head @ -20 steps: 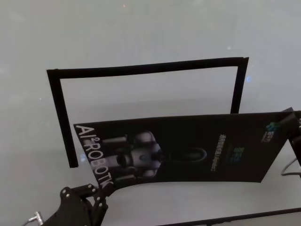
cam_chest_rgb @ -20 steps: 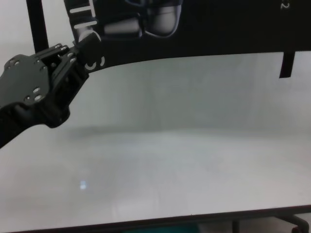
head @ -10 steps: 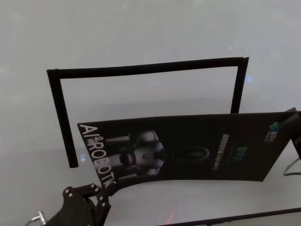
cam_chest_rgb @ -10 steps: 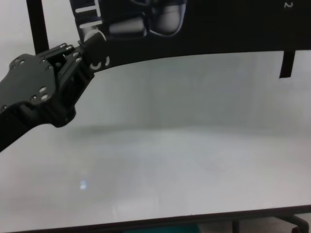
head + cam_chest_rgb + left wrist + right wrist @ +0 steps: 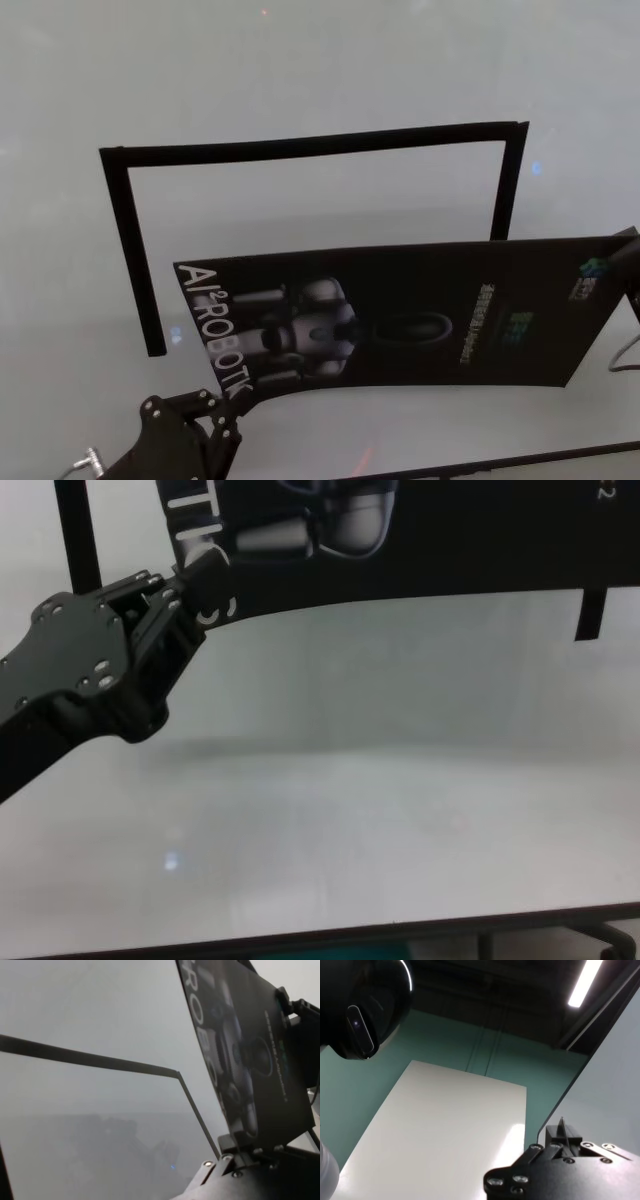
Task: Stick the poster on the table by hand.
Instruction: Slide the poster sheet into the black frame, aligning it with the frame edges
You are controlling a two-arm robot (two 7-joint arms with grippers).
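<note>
Poster held between two pincers above the worktop [image 5: 300, 80].
Left pincer [image 5: 200, 572] pinches the poster [image 5: 400, 320] corner; sheet extends away toward right pincer [image 5: 563, 1136], clamped on the opposite edge.

A wide white table [image 5: 400, 810] filled the chest view, smooth and pale, with a soft sheen across it. Under its thin dark near edge showed a sliver of teal-green floor [image 5: 330, 952], and a dark metal leg [image 5: 612, 942] at the right corner. Over in the right wrist view, a long bright light strip [image 5: 587, 982] glowed against dark surroundings, with teal-green around a white rectangular slab [image 5: 445, 1135].
</note>
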